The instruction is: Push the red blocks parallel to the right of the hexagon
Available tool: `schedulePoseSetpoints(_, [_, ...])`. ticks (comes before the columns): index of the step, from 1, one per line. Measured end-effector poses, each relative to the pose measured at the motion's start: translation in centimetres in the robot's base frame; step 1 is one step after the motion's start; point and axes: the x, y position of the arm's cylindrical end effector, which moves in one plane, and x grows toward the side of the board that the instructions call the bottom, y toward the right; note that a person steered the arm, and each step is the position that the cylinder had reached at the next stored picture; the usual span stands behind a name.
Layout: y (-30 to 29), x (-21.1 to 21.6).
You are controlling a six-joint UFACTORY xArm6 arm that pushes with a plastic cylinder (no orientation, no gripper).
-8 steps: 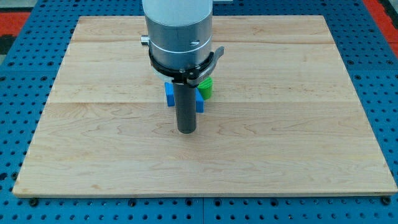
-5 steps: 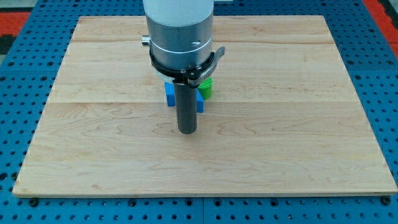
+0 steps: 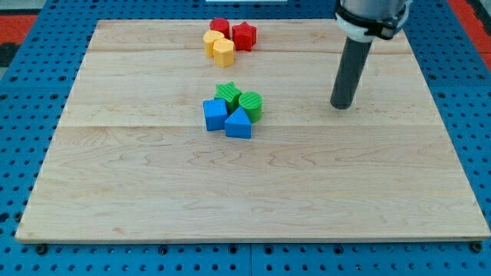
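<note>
Bare wood surrounds my tip (image 3: 341, 106), touching nothing, well right of the green blocks (image 3: 240, 100).

Bright, even overhead light (soft short shadows), sharp focus, no glare.

Green star (image 3: 226, 93), green cylinder (image 3: 251, 104), blue cube (image 3: 215, 115), blue triangle (image 3: 238, 123) clustered mid-board (image 3: 138, 199); touching.
</note>
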Motion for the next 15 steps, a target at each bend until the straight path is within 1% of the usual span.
schedulePoseSetpoints(1, [-5.4, 0.2])
schedulePoseSetpoints(2, [-3.0, 0.0])
schedulePoseSetpoints(3, [-1.0, -10.6])
schedulePoseSetpoints(4, [-2.3, -21.4])
schedulePoseSetpoints(5, [-4.3, -22.4])
schedulePoseSetpoints(6, [-8.2, -22.3])
schedulePoseSetpoints(8, [-18.1, -22.3])
schedulePoseSetpoints(9, [-24.7, -22.3])
schedulePoseSetpoints(10, [-27.6, -21.8])
schedulePoseSetpoints(11, [-26.3, -19.6])
schedulePoseSetpoints(12, [-19.6, -19.0])
schedulePoseSetpoints(13, [-11.5, -19.0])
schedulePoseSetpoints(14, [-6.5, -19.5])
schedulePoseSetpoints(15, [-8.6, -22.3])
